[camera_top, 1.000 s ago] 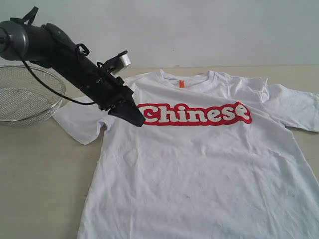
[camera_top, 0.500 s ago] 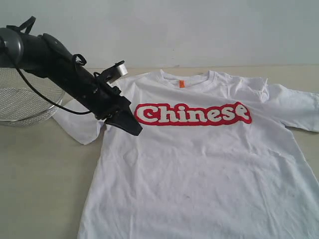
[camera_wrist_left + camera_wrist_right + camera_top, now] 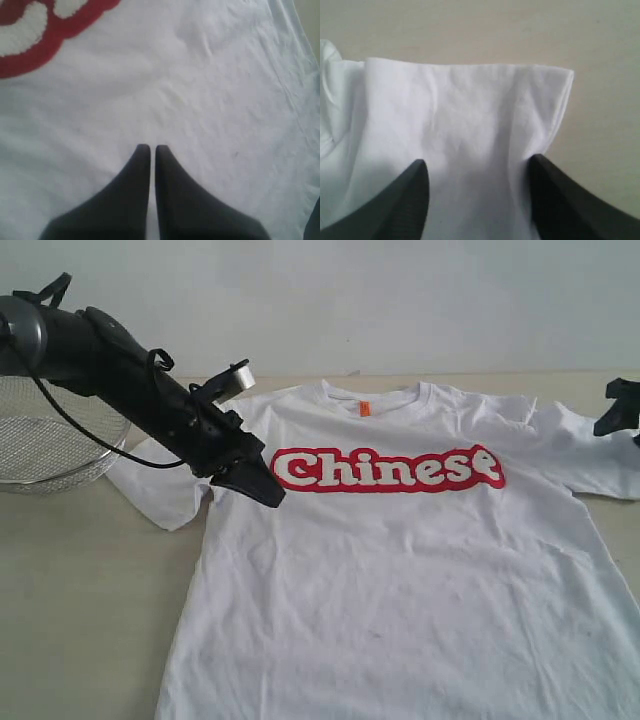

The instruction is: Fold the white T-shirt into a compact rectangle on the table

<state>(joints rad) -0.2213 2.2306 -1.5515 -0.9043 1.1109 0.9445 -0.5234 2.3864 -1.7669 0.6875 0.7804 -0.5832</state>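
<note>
Exterior: the white T-shirt lies flat and face up on the worktop. Collar is at the far side, red lettering runs across the chest, orange tag sits in the neck. Hem runs out of frame at the near edge. We see the left fingers over the shirt just left of the lettering, on an arm coming in from the far left. The right fingers show at the right edge, over the right sleeve. A wire-mesh basket sits far left, right beside the left sleeve.

Left wrist: left fingers are pressed together with no cloth between them. Tips are over plain white fabric beside the red print. They do not touch the cloth.

Right wrist: right fingers are spread wide, one on each side of the sleeve, nothing pinched. The sleeve hem lies flat with bare worktop beyond it. We cannot tell contact here.
</note>
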